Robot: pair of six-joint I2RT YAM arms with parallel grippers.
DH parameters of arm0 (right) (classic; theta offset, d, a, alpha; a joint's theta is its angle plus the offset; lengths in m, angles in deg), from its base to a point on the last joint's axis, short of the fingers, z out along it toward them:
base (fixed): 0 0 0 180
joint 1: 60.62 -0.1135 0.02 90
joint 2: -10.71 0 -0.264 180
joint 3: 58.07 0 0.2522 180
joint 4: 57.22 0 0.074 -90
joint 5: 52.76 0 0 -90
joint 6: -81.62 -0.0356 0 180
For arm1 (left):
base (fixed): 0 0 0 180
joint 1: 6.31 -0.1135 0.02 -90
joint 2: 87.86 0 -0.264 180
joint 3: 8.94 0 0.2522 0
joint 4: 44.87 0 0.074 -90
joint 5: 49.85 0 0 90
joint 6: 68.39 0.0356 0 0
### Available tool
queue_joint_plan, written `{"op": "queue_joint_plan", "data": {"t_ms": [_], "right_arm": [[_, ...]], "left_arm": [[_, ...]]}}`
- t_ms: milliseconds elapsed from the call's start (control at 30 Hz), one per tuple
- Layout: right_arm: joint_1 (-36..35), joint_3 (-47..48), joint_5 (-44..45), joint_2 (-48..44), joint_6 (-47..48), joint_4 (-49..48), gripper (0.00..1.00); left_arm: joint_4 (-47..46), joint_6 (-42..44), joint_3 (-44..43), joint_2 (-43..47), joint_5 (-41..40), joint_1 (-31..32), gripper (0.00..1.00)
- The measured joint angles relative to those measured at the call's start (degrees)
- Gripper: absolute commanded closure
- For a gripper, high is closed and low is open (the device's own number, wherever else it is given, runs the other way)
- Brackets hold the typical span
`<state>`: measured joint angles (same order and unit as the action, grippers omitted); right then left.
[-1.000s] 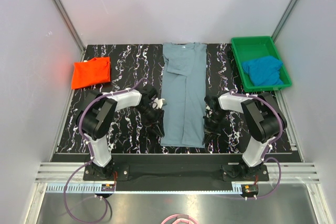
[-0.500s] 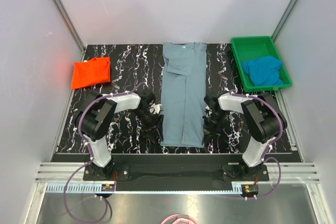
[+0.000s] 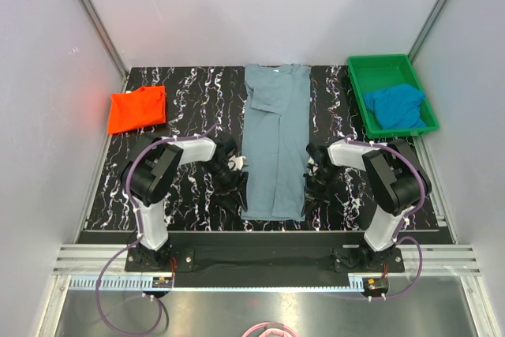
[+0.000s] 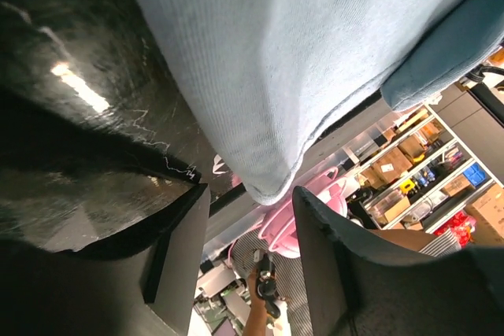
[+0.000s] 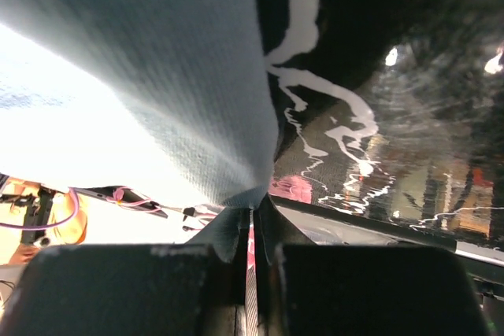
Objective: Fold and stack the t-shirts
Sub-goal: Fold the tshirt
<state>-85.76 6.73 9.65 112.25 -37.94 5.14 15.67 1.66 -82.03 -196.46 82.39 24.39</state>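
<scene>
Black marbled table, grey-walled, bears grey-blue t-shirt; right pincer clamps its hem, left pincer gapes.

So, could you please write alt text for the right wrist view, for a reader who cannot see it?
The right gripper, seen from its own wrist, is shut on the edge of the grey-blue t-shirt, whose cloth spreads up and left from the fingertips. The black table with white marbling fills the right side.
</scene>
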Motion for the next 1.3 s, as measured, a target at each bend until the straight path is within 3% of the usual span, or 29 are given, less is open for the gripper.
{"op": "queue_joint_plan", "data": {"t_ms": [100, 133, 333, 433, 1300], "right_arm": [[0.0, 0.0, -0.3, 0.0, -0.1, -0.5, 1.00], [0.0, 0.0, -0.4, 0.0, -0.1, -0.6, 1.00], [0.6, 0.3, -0.5, 0.2, -0.1, -0.8, 1.00], [1.1, 0.5, -0.5, 0.4, -0.1, -0.9, 1.00], [8.5, 8.4, 3.8, -8.5, 5.2, -0.6, 1.00]], "left_arm": [[0.1, 0.0, -0.3, -0.5, 0.0, 0.4, 0.63], [0.0, 0.0, -0.5, -0.7, 0.0, 0.6, 0.73], [-0.1, 0.5, -1.1, -1.5, 0.5, 0.9, 0.88], [-0.2, 0.6, -1.1, -1.5, 0.9, 0.9, 1.00], [5.7, 10.0, -12.7, 2.6, -3.6, -2.8, 1.00]]}}
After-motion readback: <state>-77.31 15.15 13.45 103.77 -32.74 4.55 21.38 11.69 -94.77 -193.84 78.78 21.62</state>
